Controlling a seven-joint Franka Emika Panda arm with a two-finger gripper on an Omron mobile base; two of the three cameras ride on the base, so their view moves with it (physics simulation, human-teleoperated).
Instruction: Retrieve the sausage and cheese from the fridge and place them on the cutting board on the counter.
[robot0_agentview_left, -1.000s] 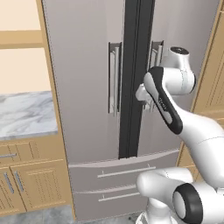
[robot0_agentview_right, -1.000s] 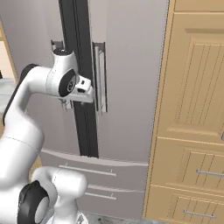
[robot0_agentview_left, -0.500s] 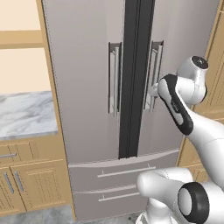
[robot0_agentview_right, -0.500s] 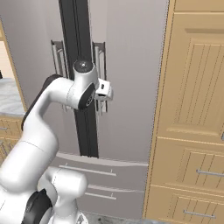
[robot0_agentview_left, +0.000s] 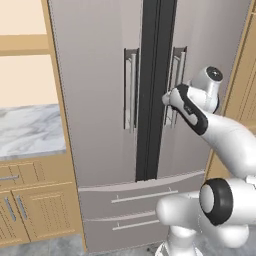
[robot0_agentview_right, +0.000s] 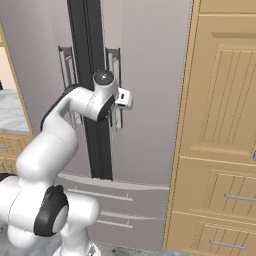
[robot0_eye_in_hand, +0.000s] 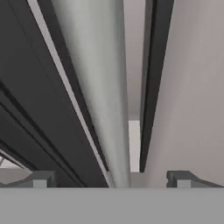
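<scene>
Hand view shows the claw (robot0_eye_in_hand: 111, 179) now spread apart astride the right door handle (robot0_eye_in_hand: 107, 87) of the fridge (robot0_agentview_left: 100, 100), having swung across from the centre seam. Doors remain shut, so sausage and cheese stay hidden; closing and pulling seems next.

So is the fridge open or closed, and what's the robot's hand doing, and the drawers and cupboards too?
fridge: both doors shut, dark seam down the middle.
right door handle: upright bar, lying between the fingers, not clamped.
gripper: open, fingers on either side of the handle.
left door handle: untouched.
fridge drawers: both pushed in.
counter: bare marble where it shows.
wooden cabinets: all closed.
</scene>
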